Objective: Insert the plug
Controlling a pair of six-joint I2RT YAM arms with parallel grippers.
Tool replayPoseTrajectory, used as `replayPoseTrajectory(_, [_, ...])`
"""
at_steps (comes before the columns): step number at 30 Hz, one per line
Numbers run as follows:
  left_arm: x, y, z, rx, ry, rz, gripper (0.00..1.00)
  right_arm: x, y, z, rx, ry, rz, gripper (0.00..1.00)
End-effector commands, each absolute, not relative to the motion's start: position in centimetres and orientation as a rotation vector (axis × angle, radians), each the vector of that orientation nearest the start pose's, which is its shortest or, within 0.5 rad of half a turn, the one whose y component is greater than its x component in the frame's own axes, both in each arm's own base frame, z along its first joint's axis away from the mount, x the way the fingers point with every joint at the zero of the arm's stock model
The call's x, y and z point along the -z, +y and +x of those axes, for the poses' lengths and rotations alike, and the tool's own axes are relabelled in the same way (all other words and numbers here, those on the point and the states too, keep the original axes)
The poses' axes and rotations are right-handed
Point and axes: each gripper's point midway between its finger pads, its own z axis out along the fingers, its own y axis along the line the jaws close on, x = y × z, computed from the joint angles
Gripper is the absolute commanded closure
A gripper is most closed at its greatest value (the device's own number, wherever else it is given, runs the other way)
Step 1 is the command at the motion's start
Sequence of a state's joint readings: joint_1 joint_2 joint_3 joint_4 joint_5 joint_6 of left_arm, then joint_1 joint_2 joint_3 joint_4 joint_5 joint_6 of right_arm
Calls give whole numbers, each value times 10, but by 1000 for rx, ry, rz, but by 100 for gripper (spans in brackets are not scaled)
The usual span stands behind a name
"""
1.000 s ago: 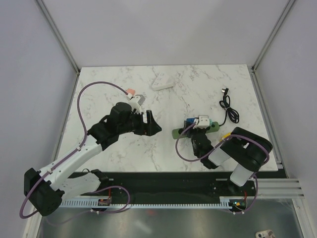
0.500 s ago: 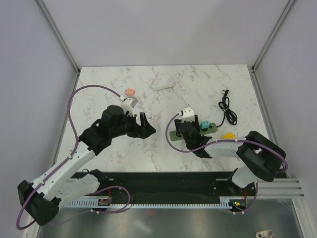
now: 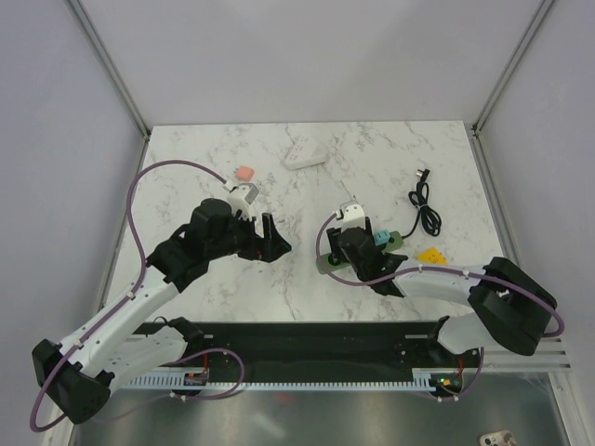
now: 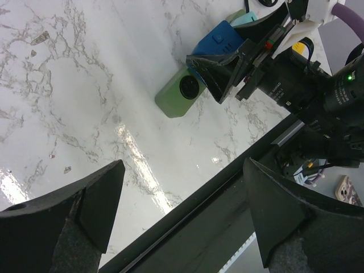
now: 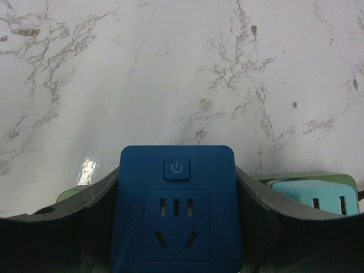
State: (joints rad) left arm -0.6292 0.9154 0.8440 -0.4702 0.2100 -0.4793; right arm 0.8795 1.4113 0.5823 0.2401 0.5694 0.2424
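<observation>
Insertion step on: the right gripper (image 5: 177, 199) clamps the blue plug (image 4: 218, 41) over the green power strip (image 4: 183, 94), beside a teal plug (image 5: 313, 196), the left gripper (image 4: 183, 168) hangs wide open well apart, and next probably comes a square, straight push down.

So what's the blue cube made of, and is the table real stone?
The blue plug looks like hard moulded plastic: matte, even colour, crisp socket slots. The table looks like glossy marble, white with grey veins and glare; real stone or print, I cannot tell.
</observation>
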Motion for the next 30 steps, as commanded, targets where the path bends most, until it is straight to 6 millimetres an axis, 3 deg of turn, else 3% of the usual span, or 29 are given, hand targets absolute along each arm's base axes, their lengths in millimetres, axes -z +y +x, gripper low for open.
replayPoseTrajectory(1, [-215, -215, 212, 828, 2156, 317, 8, -55, 224, 267, -181, 2128, -413, 43])
replayPoseTrajectory(3, [-217, -216, 212, 843, 2151, 311, 8, -64, 225, 272, -217, 2083, -400, 55])
replayPoseTrajectory(5, [-216, -219, 212, 862, 2156, 310, 8, -69, 223, 276, -247, 2044, -380, 57])
replayPoseTrajectory(11, [-213, -223, 210, 889, 2169, 309, 8, -66, 212, 282, -270, 1992, -363, 77])
replayPoseTrajectory(14, [-212, -222, 211, 880, 2171, 309, 8, -66, 209, 281, -270, 1957, -371, 94])
replayPoseTrajectory(16, [-209, -222, 211, 876, 2177, 307, 8, -68, 206, 283, -258, 1939, -370, 100])
replayPoseTrajectory(22, [-205, -222, 213, 866, 2188, 299, 8, -85, 205, 289, -263, 1885, -324, 100])
replayPoseTrajectory(30, [-203, -221, 213, 857, 2191, 294, 8, -85, 195, 283, -266, 1884, -261, 100])
